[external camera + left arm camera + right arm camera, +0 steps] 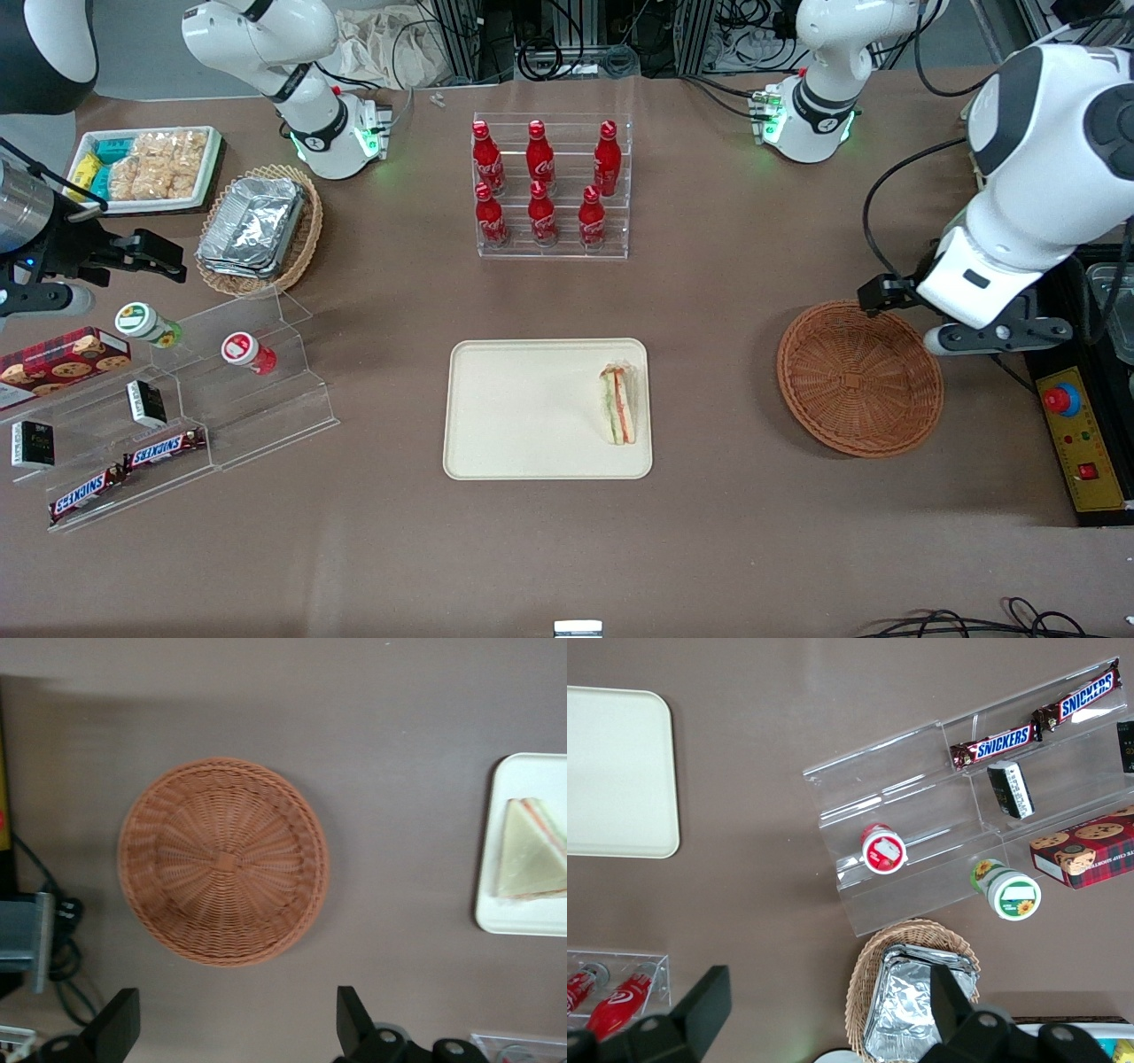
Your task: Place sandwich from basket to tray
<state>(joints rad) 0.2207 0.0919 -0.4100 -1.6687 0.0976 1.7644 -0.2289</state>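
The front view looks steeply down on the whole table (709, 549) from high up, facing both robot bases. The left wrist view looks straight down, with the tool (235, 1032) spread wide above the basket (223, 861); both views share the basket (859, 378), tray (532, 408) and sandwich (617, 404).

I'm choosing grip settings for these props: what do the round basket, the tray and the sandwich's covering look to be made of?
Basket: woven wicker or rattan, reddish-brown, matte; radial strands and a braided rim show. Tray: probably moulded plastic, cream, smooth and matte, with rounded corners and a low rim. Sandwich: soft white bread, seemingly in thin clear film, hard to confirm. The end effector hangs open above the table beside the basket.
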